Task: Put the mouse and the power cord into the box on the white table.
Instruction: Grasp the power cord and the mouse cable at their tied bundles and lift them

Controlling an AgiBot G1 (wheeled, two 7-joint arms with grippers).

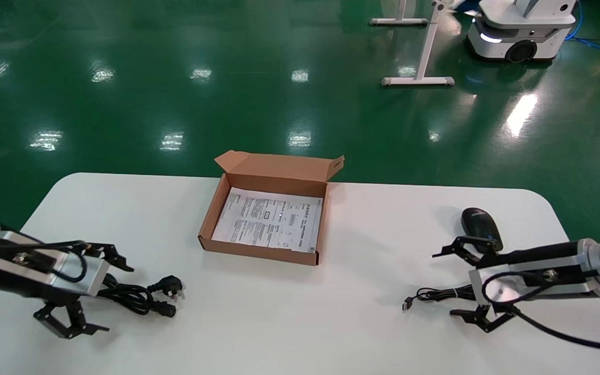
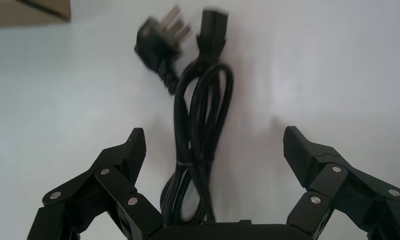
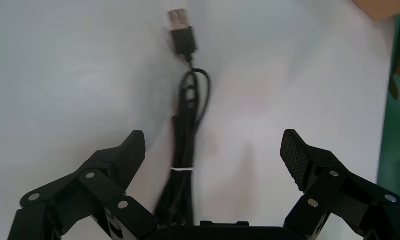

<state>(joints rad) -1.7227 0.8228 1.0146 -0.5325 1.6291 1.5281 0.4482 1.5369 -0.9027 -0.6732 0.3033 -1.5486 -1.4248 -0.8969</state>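
Left gripper (image 1: 99,291) sits low at the near left of the white tabletop (image 1: 362,323), fingers (image 2: 130,150) spread wide with nothing between them but the power cord (image 1: 141,294) lying under the gap; left wrist view shows the bundled cord (image 2: 200,130) running straight out between the fingers, three-pin plug and connector end at the far tip, no contact yet. The box (image 1: 266,221) stands open mid-tabletop, flap lid up at the back, only the white printed sheet inside, so nothing is packed so far. Right of it the mouse (image 1: 481,222) rests on the tabletop near the far right, its thin cable bundle (image 1: 438,295) trailing toward the near side with the USB plug (image 3: 180,27) at the end. Right gripper (image 1: 464,281) hovers over that cable, just beside the mouse, fingers (image 3: 295,155) also spread and empty. Step in hand looks like pre-grasp on both sides. Next move likely calls for lowering and closing on the cord bundle near its tie, then carrying it to the box; the loose cable may drag.
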